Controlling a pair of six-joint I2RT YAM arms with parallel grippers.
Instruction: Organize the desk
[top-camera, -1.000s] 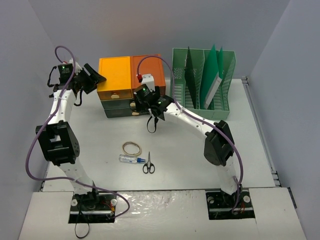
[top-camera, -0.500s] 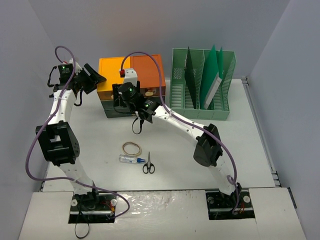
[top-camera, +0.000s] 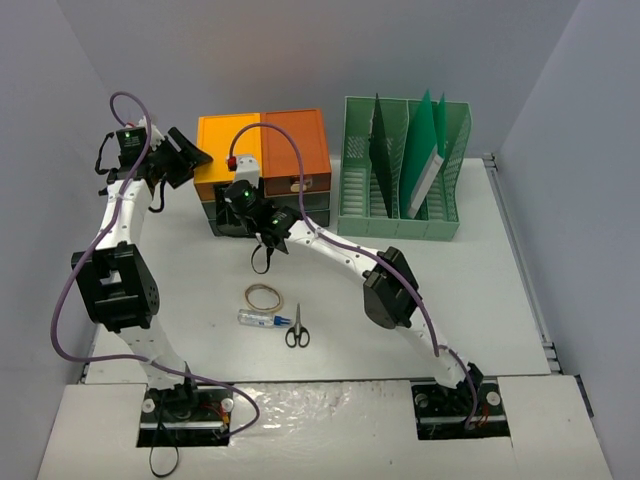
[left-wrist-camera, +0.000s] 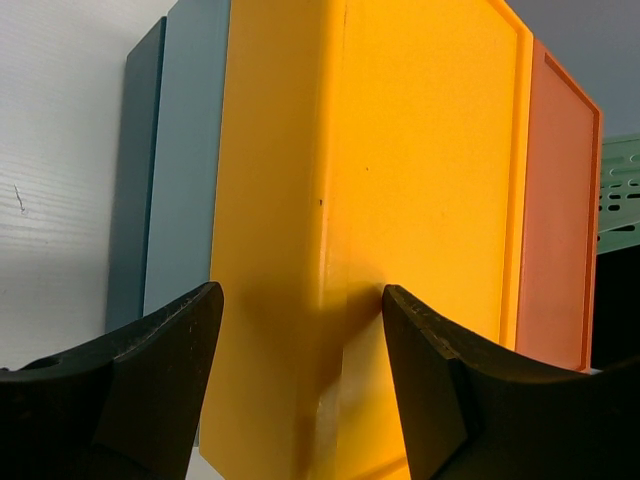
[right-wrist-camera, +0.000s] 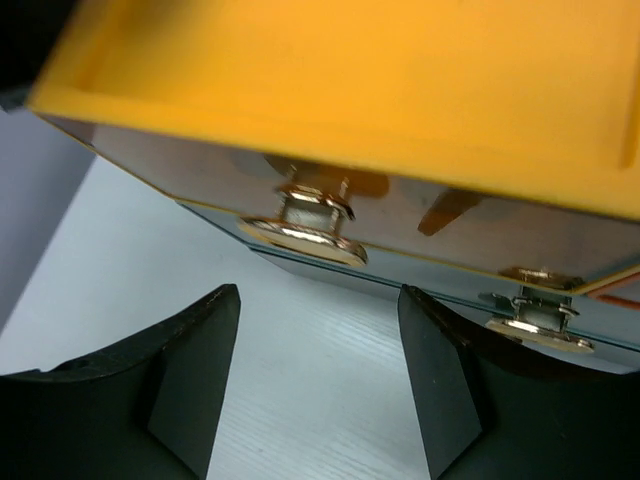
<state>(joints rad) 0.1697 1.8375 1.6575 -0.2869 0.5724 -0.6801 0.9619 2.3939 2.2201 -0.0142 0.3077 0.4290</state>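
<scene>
Now the desk (top-camera: 480, 290) bears one scissors (top-camera: 297, 332), one rubber band (top-camera: 265, 296).

Left arm (top-camera: 118, 215) upright, left gripper (left-wrist-camera: 300, 295) jaws apart. Right arm (top-camera: 335, 252) stretched forward-left, right gripper (right-wrist-camera: 320, 295) well above the desk, jaws apart.

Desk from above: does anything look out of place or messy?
Yes: a rubber band, a small clear tube and scissors lie loose on the desk, away from the drawer unit and file rack behind.
</scene>
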